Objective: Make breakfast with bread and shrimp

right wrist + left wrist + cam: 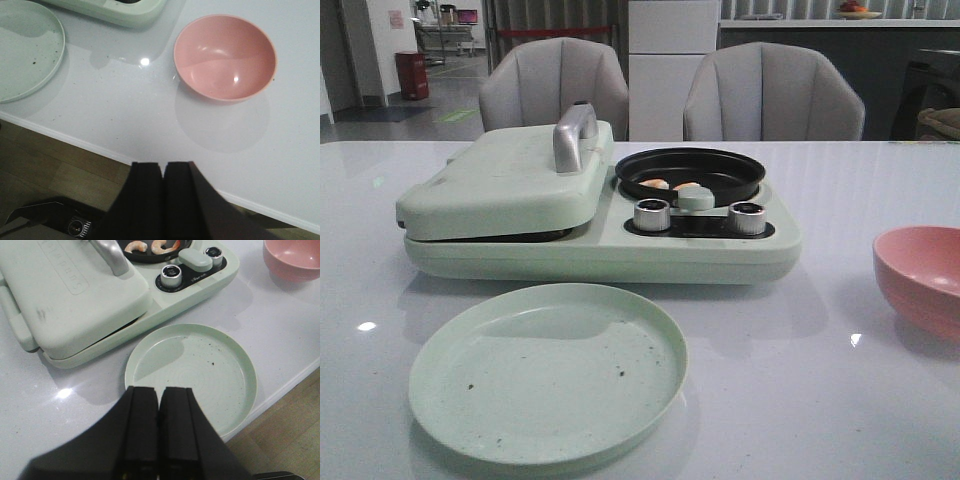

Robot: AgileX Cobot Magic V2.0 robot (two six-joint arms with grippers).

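Left gripper (159, 427), clenched empty above the green plate (235, 365); right gripper (164, 200) likewise. Shrimp (670, 185) lie in the black pan (720, 165); bread unseen. Approach the lid handle (572, 135) squarely, lifting without skewing.

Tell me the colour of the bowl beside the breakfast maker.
The bowl is pink, inside and out; the right wrist view shows it best.

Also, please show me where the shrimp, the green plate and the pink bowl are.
shrimp (136, 246): left wrist view, on the curled body of one piece in the black pan.
green plate (548, 372): front view, on its bare middle.
pink bowl (225, 57): right wrist view, on its inner floor.
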